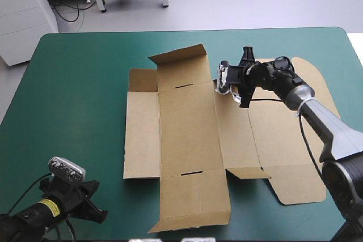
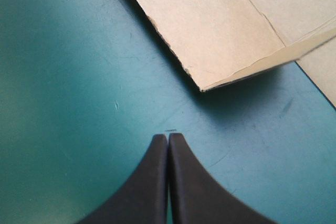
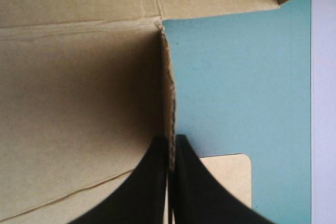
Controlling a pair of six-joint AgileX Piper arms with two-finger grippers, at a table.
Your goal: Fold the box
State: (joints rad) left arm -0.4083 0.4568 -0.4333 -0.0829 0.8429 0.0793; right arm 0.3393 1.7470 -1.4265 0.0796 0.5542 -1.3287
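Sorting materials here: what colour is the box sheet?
Plain brown; the box shows best in the high view.

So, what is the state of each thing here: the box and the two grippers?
box: unfolded sheet, mostly flat; far and near end flaps lifted a little.
left gripper: shut, empty, over the teal-green cover near a box corner.
right gripper: shut on the box, pinching a board edge.
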